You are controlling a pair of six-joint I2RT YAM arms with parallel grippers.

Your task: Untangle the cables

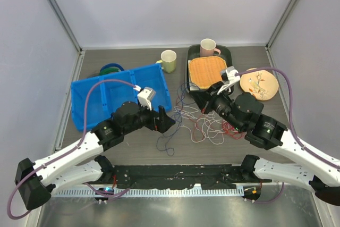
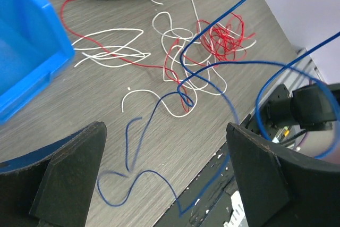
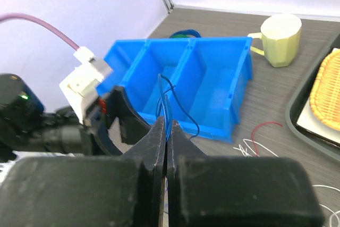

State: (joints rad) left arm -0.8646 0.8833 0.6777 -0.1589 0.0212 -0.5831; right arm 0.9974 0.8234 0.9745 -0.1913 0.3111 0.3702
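Step in hand, by my reading: freeing the blue cable (image 3: 161,91) from the red-white tangle (image 1: 212,126).
Pinched closed on it, the right gripper (image 3: 166,131); left gripper (image 2: 164,150) agape, empty, tangle at its 3 o'clock. Next probably needs the left to take the slack.

Red, white and blue cables (image 2: 223,38), loosely tangled

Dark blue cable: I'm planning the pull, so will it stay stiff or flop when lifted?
Probably floppy: the dark blue cable hangs in loose curves from the shut right gripper. Likely light, being thread-thin. It may drag the red cables where they cross.
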